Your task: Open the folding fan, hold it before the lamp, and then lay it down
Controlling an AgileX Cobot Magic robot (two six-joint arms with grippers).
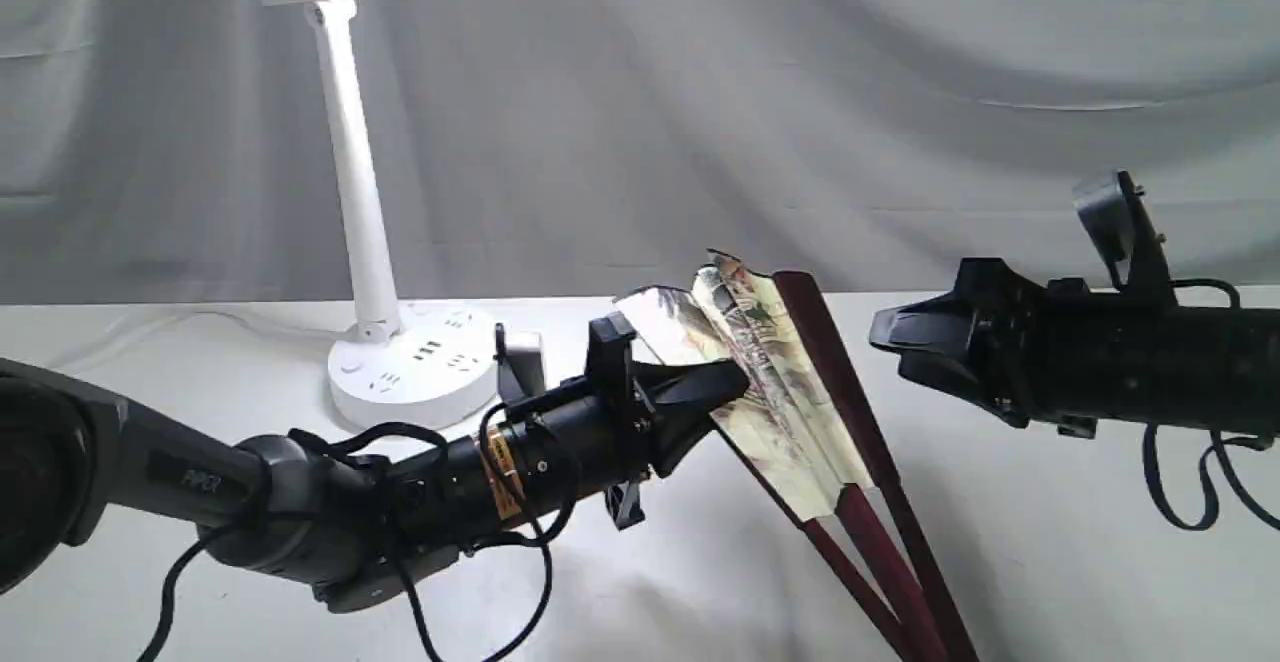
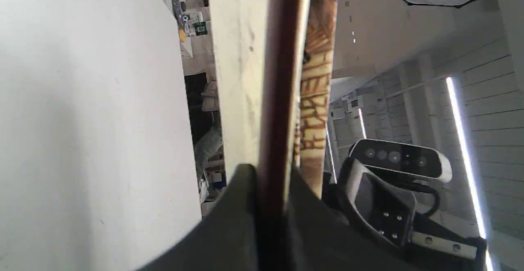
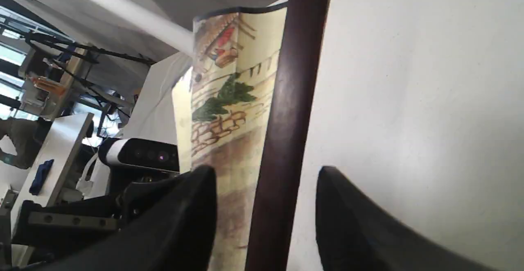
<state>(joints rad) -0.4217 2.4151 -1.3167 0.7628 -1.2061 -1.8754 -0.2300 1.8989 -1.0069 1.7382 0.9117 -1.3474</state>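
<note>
The folding fan stands tilted over the table, partly spread, its cream painted pleats up and its maroon ribs running down toward the front edge. My left gripper is shut on the fan's left side; the left wrist view shows its fingers pinched on a maroon rib. My right gripper hovers open just right of the fan's other maroon guard. In the right wrist view that guard runs between the parted fingers, touching neither. The white lamp stands behind and to the left.
The lamp's round base with sockets sits on the white table, its cord trailing left. A grey cloth backdrop hangs behind. Black cables loop under both arms.
</note>
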